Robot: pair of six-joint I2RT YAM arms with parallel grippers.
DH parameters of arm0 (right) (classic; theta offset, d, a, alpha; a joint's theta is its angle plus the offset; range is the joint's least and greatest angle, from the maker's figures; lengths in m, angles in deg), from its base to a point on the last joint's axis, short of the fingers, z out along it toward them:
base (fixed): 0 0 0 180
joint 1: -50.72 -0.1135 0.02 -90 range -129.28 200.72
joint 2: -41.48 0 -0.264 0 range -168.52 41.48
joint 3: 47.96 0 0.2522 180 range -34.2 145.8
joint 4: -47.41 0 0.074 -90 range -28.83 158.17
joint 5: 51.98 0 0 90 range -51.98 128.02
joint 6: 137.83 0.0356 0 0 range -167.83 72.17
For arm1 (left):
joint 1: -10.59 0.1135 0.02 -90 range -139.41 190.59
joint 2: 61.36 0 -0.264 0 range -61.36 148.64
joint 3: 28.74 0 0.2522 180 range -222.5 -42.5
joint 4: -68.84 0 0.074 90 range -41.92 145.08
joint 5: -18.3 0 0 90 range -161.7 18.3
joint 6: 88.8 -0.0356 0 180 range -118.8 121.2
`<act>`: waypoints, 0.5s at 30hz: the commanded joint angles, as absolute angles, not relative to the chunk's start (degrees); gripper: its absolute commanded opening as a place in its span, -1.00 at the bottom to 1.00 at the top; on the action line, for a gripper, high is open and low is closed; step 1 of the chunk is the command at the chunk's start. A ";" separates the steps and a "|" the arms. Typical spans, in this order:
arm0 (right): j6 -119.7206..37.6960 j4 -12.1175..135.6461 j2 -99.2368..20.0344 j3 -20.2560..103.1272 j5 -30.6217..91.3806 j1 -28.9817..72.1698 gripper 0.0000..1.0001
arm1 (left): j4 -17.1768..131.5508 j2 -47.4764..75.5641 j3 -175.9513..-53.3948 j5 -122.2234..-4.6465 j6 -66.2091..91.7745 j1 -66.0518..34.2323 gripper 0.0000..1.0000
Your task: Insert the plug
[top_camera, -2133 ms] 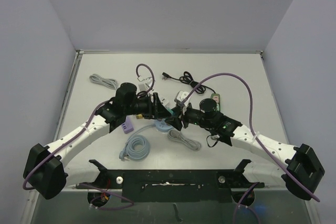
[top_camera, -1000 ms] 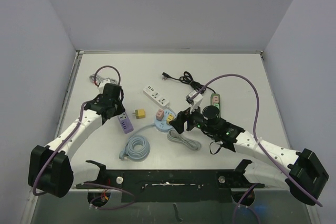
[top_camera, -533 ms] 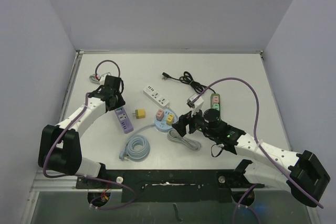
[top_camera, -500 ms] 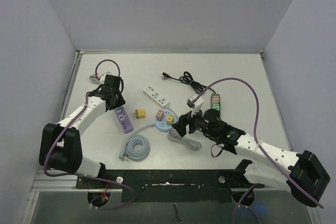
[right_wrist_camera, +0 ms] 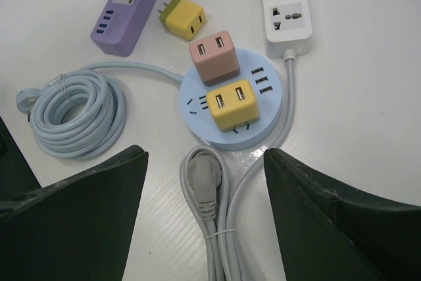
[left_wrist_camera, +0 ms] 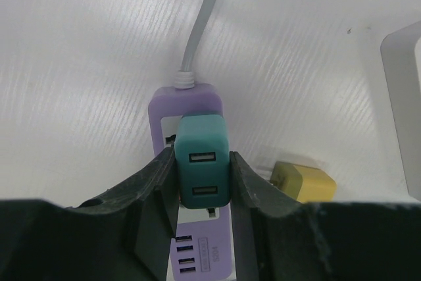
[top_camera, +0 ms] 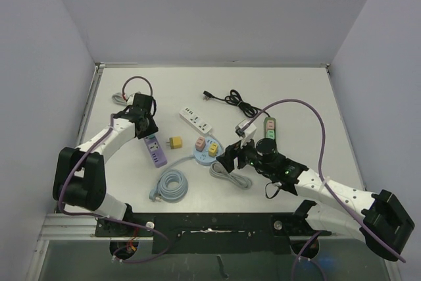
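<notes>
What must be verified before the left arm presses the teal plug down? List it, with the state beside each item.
1. Left gripper shut on the teal plug: ok.
2. Plug over the purple power strip, at its cord end: ok.
3. Prongs in the socket slots: cannot tell, hidden under the plug.
4. Loose yellow adapter lying apart from the strip: ok.
5. Right gripper open, beside the round blue hub, away from the strip: ok.
</notes>
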State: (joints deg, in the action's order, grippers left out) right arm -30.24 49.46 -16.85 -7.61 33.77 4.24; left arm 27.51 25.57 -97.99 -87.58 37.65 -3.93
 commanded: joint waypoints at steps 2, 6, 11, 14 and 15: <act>-29.64 45.85 -14.83 -7.66 35.09 4.58 0.44 | 26.92 25.92 -100.95 -91.99 34.81 -3.63 -0.86; -29.08 46.25 -14.70 -7.57 35.50 4.60 0.44 | 26.54 28.93 -101.38 -90.17 34.20 -3.57 -0.87; -28.89 46.58 -14.22 -7.44 35.51 4.60 0.44 | 25.82 31.97 -101.11 -88.90 34.52 -3.65 -0.87; -29.01 46.43 -13.37 -7.39 35.65 4.64 0.44 | 24.60 33.81 -101.44 -88.22 34.37 -3.63 -0.87; -29.09 46.41 -13.14 -7.39 35.83 4.59 0.44 | 24.07 34.46 -101.70 -87.94 34.07 -3.63 -0.87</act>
State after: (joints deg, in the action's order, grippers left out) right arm -29.24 49.44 -15.58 -7.92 34.45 4.24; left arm 26.79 29.90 -101.90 -89.41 34.96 -3.93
